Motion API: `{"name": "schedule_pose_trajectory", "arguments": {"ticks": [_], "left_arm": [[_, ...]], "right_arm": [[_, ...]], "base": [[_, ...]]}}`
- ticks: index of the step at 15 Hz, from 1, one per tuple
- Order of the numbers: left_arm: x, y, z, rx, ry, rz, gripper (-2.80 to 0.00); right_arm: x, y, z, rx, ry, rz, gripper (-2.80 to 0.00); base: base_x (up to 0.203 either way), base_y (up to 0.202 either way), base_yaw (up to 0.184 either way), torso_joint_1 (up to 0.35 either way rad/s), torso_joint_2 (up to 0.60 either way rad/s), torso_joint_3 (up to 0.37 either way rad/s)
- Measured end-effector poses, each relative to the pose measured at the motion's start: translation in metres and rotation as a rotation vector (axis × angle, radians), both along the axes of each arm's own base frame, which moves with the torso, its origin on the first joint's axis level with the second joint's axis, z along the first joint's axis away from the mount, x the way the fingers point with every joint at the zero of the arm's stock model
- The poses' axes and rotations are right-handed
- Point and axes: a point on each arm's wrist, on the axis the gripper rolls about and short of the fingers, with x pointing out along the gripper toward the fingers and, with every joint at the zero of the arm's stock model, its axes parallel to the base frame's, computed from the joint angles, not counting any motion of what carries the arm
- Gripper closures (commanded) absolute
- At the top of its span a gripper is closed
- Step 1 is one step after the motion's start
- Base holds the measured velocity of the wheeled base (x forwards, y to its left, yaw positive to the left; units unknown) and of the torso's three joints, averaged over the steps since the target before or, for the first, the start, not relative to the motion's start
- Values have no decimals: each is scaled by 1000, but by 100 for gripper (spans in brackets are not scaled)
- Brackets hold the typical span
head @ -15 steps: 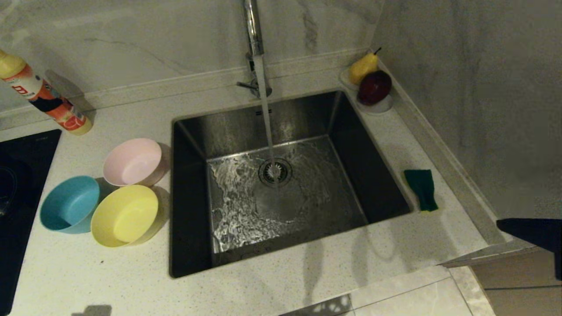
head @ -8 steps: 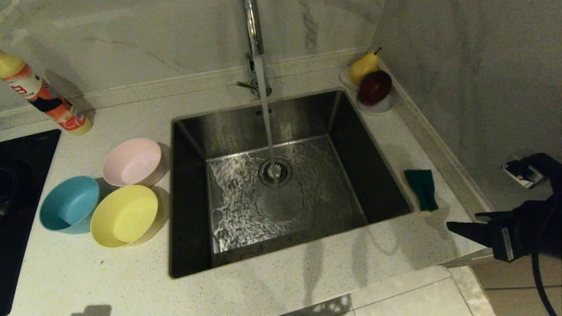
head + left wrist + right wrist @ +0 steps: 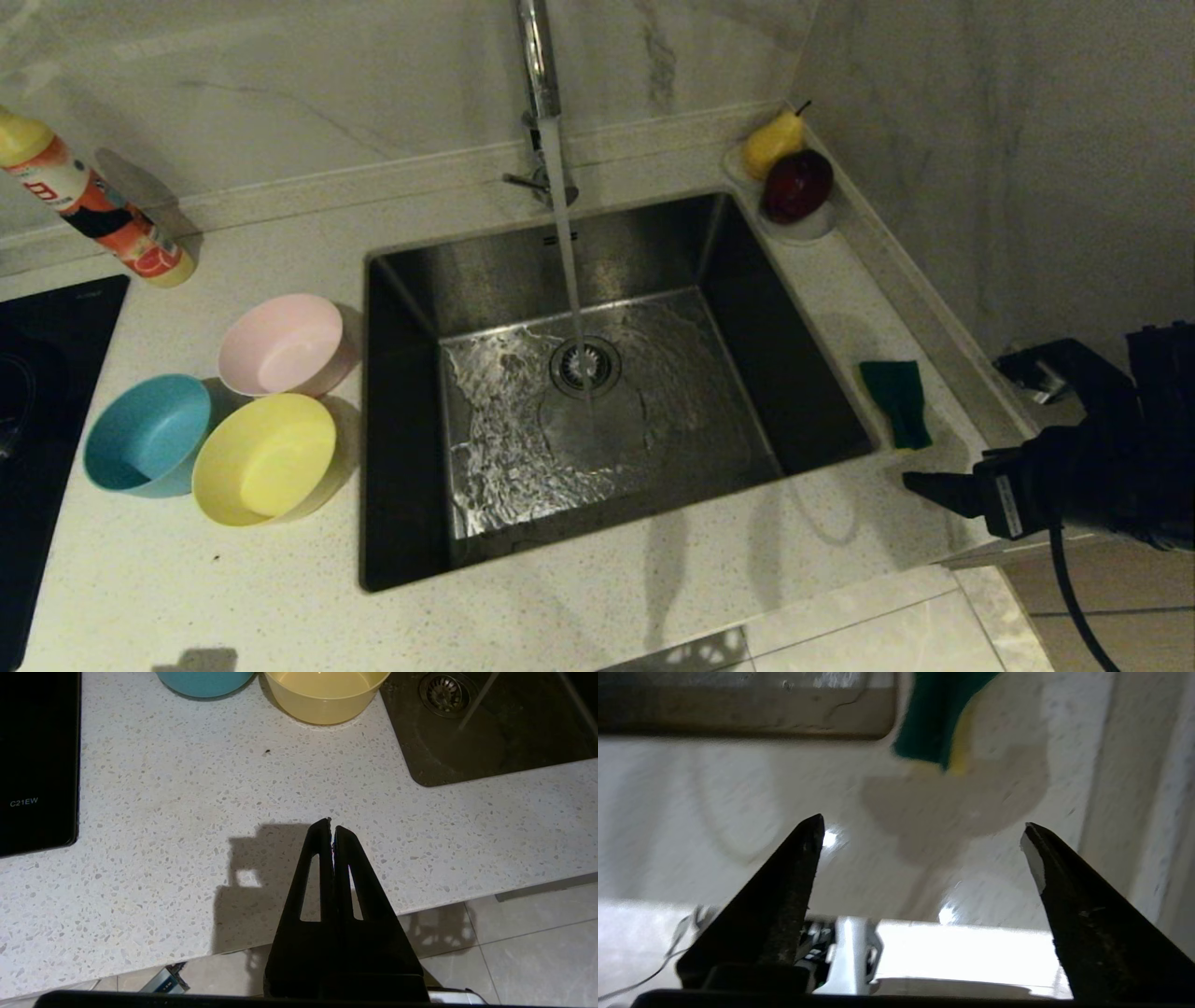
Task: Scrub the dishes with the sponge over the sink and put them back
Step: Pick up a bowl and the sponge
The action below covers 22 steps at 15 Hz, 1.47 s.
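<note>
We see our right gripper (image 3: 971, 439) at the counter's (image 3: 653, 597) right front corner, jaws spread wide and empty, pointing toward the sponge (image 3: 895, 403). The sponge lies just ahead of it on the narrow strip of counter between the sink's (image 3: 803, 373) right rim and the right wall, green face up, long axis running front to back. Our right arm is by far the nearer. Our left gripper (image 3: 332, 828) hangs parked over the front edge, fingers pressed together, near the yellow bowl (image 3: 264, 457).

Bottle (image 3: 93, 207) by the wall; pear (image 3: 771, 142) and apple (image 3: 796, 186) share 1 white dish (image 3: 814, 227).
</note>
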Motion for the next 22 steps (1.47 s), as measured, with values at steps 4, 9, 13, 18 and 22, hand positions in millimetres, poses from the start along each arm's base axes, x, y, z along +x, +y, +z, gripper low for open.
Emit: {"name": "schedule_pose_trajectory", "arguments": {"ticks": [4,9,13,18,22], "left_arm": [[0,0,0,0,0,0,0],[0,0,0,0,1,0,0],[0,0,0,0,0,0,0],[0,0,0,0,1,0,0],[0,0,0,0,1,0,0]], "right_arm": [[15,5,-7,-12,-40,-16,-280],[20,11,-15,-49,-17,-36,-280],[26,13,-17,-58,-14,-45,-280],[34,15,-12,-64,-55,-62,-280],[38,16,-10,-62,-65,-64,-280]], "base": [[0,0,0,0,0,0],[0,0,0,0,0,0],[0,0,0,0,0,0],[0,0,0,0,0,0],[0,0,0,0,0,0]]}}
